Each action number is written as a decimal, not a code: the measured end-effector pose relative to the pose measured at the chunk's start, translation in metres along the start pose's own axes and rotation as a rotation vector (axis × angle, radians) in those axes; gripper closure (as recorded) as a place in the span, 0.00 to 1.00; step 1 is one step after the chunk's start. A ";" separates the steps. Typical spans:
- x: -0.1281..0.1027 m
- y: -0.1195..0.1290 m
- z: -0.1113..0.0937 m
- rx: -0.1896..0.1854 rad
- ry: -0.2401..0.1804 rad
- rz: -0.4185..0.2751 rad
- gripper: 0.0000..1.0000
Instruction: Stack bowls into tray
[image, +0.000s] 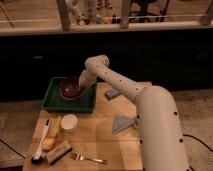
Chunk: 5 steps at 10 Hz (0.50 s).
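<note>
A dark green rectangular tray (52, 103) sits at the far left of the wooden table. A glossy dark reddish-brown bowl (71, 90) lies inside it, toward the tray's back half. I cannot tell if it is one bowl or a stack. My white arm reaches from the lower right across the table, and its gripper (80, 82) is down at the bowl's right rim, inside the tray. Whether it touches the bowl does not show.
A small white round container (69, 122) stands in front of the tray. A brush (41, 142), a banana (54, 127), a block (59, 151) and a fork (89, 158) lie at the front left. Grey napkins (121, 123) lie near my arm. A dark counter runs behind the table.
</note>
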 end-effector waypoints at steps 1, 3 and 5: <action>0.001 0.000 -0.001 0.000 0.002 0.000 0.96; 0.001 0.002 -0.001 -0.003 -0.001 0.006 0.77; 0.001 0.005 0.000 -0.006 -0.008 0.014 0.57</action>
